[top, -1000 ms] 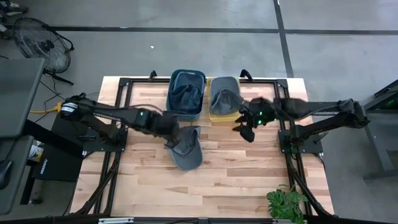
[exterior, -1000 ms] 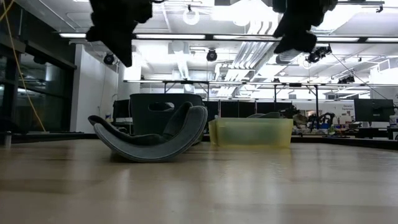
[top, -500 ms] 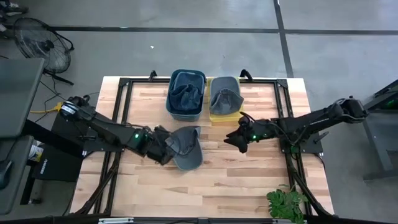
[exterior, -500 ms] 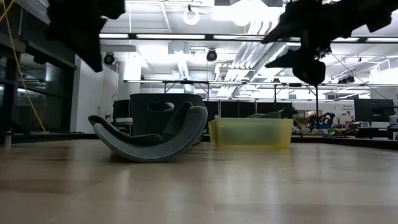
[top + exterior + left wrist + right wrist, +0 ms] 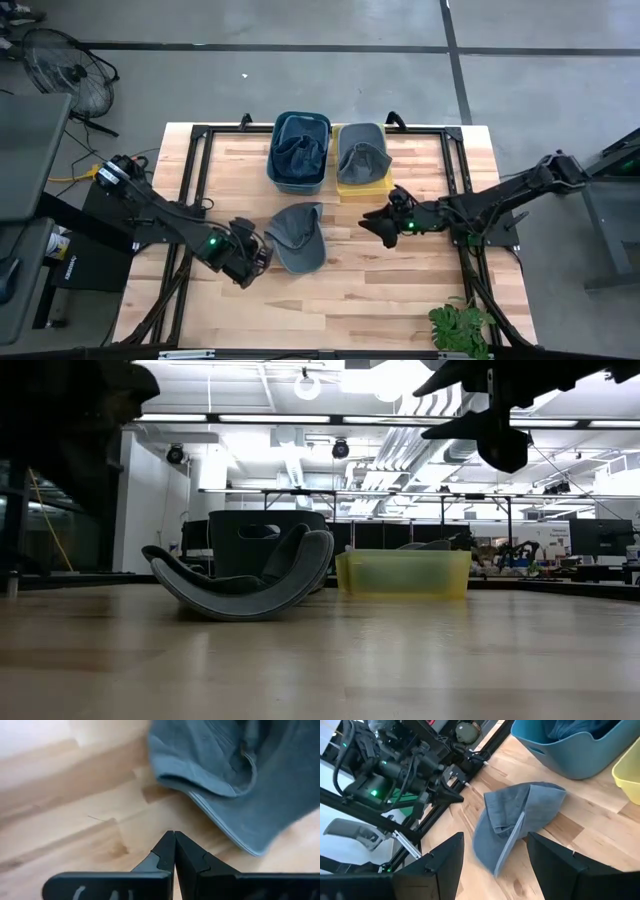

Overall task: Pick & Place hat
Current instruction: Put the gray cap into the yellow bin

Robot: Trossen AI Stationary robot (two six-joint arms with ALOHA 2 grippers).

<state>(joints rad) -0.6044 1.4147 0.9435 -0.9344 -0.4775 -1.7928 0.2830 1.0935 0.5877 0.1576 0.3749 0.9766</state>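
Note:
A grey-blue cap [image 5: 297,237] lies on the wooden table, resting on its curved underside with both ends raised off the wood, as the low view shows [image 5: 240,585]. My left gripper [image 5: 258,256] is shut and low, just off the cap's near-left side; in its wrist view the joined fingertips [image 5: 174,839] point at the cap's brim [image 5: 235,815] without touching it. My right gripper [image 5: 372,225] is open and hovers to the right of the cap, above the table [image 5: 500,445]. Its wrist view looks between the fingers at the cap [image 5: 515,825].
A blue bin [image 5: 300,150] and a yellow bin [image 5: 362,160], each holding caps, stand side by side at the far edge behind the cap. Black frame rails [image 5: 195,175] run along both sides. A plant [image 5: 460,325] sits at the near right corner. Bare wood lies near the cap.
My left gripper has drawn back from above the cap toward the table's near left and come down low. My right gripper has moved from beside the yellow bin toward the cap and the near edge. The cap has stayed where it was.

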